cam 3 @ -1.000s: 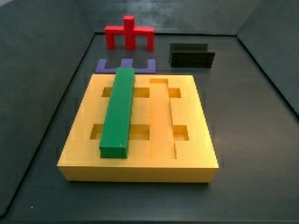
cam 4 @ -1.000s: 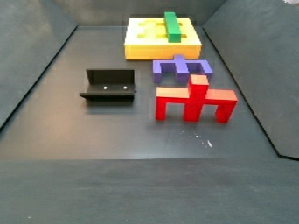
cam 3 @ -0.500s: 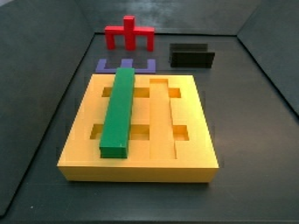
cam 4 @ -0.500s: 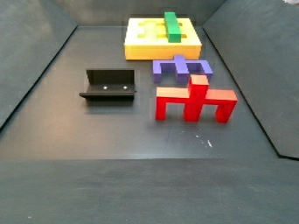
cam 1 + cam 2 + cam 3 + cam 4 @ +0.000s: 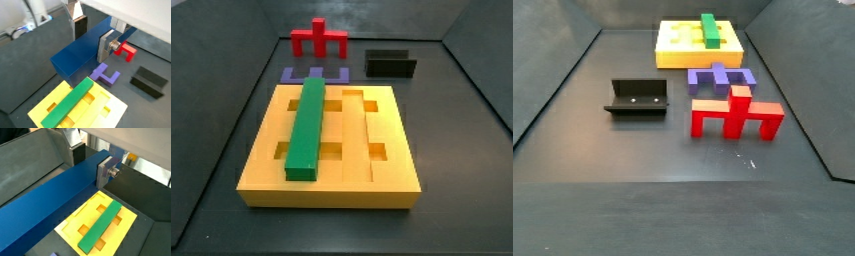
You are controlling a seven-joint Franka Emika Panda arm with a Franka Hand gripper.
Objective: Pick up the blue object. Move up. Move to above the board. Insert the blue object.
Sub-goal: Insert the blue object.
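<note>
In both wrist views my gripper is shut on the blue object, a long navy bar held across the jaws high above the floor. One silver finger presses its side and the dark-padded finger stands on the opposite side. The yellow board lies far below, beside the bar's line. The board also shows in both side views. Neither the gripper nor the blue object shows in the side views.
A green bar lies in one groove of the board. A purple notched piece and a red cross-topped piece stand beyond the board. The fixture stands next to them.
</note>
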